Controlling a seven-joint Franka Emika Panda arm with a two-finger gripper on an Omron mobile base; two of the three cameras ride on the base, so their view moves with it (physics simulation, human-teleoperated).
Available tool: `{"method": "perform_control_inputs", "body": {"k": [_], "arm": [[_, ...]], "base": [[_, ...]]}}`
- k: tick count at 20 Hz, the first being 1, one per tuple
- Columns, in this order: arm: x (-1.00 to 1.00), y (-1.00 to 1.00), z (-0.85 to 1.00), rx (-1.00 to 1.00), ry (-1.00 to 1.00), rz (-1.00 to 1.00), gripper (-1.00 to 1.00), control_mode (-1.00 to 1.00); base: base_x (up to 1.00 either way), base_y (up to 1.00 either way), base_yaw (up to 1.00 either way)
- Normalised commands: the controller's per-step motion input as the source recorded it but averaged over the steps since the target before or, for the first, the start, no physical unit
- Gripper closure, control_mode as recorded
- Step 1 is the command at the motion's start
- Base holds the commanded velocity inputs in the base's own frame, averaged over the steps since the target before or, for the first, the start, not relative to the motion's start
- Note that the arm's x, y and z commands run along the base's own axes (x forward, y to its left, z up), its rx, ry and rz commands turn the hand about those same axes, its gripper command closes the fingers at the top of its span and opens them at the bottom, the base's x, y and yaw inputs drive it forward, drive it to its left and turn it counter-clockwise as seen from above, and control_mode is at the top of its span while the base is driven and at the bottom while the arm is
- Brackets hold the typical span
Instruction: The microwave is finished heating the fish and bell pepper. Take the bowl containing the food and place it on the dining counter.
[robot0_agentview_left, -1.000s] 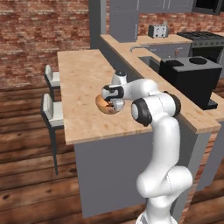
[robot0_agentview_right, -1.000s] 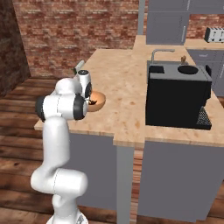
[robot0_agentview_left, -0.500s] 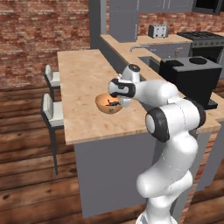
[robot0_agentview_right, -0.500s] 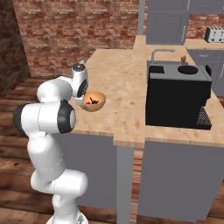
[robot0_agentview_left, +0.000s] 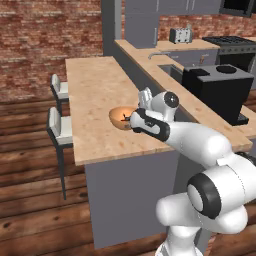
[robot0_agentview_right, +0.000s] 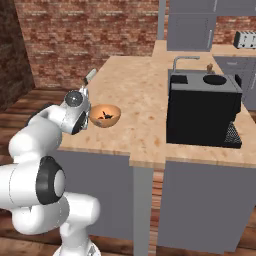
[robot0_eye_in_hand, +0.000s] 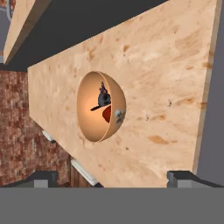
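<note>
The orange-tan bowl (robot0_agentview_left: 119, 117) (robot0_agentview_right: 105, 115) (robot0_eye_in_hand: 101, 107) rests on the dining counter (robot0_agentview_left: 95, 85) (robot0_agentview_right: 145, 90) (robot0_eye_in_hand: 166, 65), near its front end. Inside lie the dark grey fish (robot0_eye_in_hand: 103, 97) and the red bell pepper (robot0_eye_in_hand: 106, 114). My gripper (robot0_agentview_left: 133, 120) (robot0_eye_in_hand: 113, 177) is open, a short way back from the bowl on its near side. Its fingertips (robot0_eye_in_hand: 43, 177) stand wide apart with nothing between them. The microwave is partly in view.
A black coffee machine (robot0_agentview_left: 220, 90) (robot0_agentview_right: 202, 107) stands on the neighbouring counter to the right, with a sink faucet (robot0_agentview_right: 182, 60) behind it. Two white-seated stools (robot0_agentview_left: 57, 132) line the island's left side. A toaster (robot0_agentview_left: 180, 35) and stove (robot0_agentview_left: 235, 42) sit at the back.
The hand has drawn back from the bowl and the arm's elbow has swung out toward the cameras. The bowl has stayed in place on the counter.
</note>
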Motion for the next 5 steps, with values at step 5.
{"method": "perform_control_inputs", "body": {"k": [5], "arm": [[-1.0, -0.07, 0.14, 0.0, -0.33, 0.0, -1.0, -1.0]], "base": [[0.0, 0.0, 0.0]]}}
